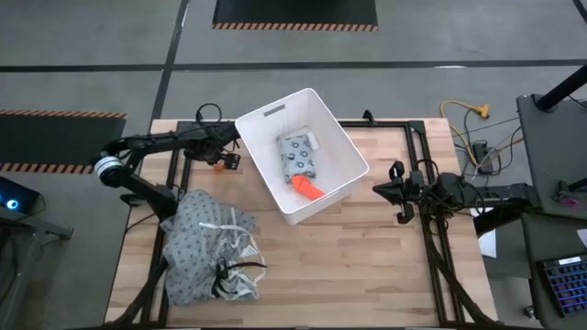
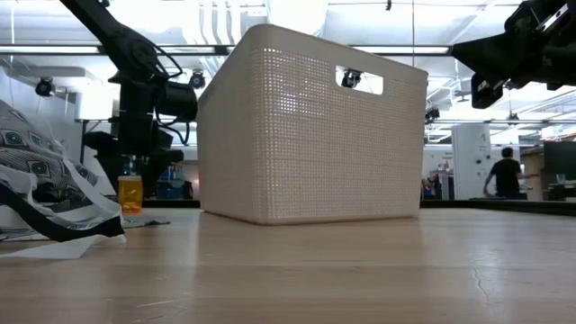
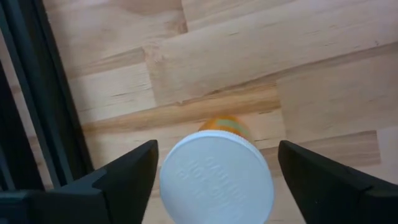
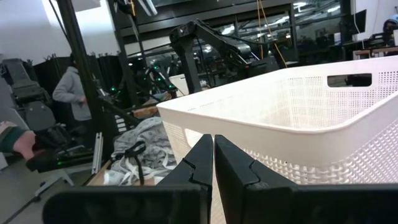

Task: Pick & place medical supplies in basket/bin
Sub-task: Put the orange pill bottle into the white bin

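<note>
Here the left gripper hangs over the far-left part of the wooden table, just off the left wall of the white tub. Its fingers are spread wide on either side of a small orange bottle with a white cap, which stands upright on the wood; a clear gap shows between each finger and the cap, so nothing is gripped. In the low view the bottle stands a little to the left of the tub, with bare wood between them.

The tub sits turned at an angle on the far middle of the table, one corner reaching past the far edge. Inside it lie the pale blue-grey packet with dark dots, an orange tapered piece toward the near end, and a small white piece beside the packet's far right corner.

A heap of patterned grey cloth with dark straps fills the near-left of the table, close on the near side of the left arm, so room on that side is tight. The near-right half of the table is open wood.

The right gripper waits at the right side, just off the tub's right corner, its fingers pressed together with nothing between them. A person stands in the room far behind the table.
</note>
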Robot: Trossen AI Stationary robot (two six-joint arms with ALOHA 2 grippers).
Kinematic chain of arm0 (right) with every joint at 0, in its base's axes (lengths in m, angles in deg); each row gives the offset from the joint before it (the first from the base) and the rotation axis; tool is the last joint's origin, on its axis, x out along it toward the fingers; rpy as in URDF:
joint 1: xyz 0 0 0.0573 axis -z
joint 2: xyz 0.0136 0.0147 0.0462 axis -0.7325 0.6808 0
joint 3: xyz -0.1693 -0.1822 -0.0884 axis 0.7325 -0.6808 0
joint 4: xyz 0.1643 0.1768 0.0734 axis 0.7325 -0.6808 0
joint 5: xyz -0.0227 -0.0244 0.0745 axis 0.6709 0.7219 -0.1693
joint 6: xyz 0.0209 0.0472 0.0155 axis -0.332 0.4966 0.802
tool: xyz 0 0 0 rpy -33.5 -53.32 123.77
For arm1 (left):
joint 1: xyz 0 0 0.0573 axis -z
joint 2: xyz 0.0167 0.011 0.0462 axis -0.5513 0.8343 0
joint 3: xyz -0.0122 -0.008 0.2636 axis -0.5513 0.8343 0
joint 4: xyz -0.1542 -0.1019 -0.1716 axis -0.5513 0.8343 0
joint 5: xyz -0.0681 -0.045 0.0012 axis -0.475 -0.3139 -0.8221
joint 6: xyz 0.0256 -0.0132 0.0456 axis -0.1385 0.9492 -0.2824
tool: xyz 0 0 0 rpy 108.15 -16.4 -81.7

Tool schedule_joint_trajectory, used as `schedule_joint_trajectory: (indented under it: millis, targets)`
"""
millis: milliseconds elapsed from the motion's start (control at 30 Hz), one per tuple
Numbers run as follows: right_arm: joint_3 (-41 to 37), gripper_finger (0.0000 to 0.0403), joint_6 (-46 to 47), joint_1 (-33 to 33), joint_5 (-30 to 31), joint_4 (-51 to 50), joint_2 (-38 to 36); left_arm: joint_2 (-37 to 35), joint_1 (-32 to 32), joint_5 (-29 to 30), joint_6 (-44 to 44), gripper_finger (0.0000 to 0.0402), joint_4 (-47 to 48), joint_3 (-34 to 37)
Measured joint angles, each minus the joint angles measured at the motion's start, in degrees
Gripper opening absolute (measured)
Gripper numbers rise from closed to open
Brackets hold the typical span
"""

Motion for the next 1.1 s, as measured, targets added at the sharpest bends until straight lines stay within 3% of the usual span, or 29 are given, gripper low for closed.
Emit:
schedule_joint_trajectory:
  millis: [433, 767, 1100]
  targets:
    - [0.00, 0.0009, 0.17, 0.00, -0.02, 0.00, 0.02, -0.08, 0.00, 0.05, -0.17, 0.0178, 1.54, 0.00]
    - [0.00, 0.0009, 0.17, -0.02, -0.04, 0.00, 0.02, -4.15, 0.00, 2.86, -0.17, 0.0199, 12.95, -4.54]
    - [0.00, 0.0009, 0.17, -0.02, -0.09, -0.02, 0.02, -14.21, 0.15, 9.48, 0.16, 0.0183, 15.36, -20.83]
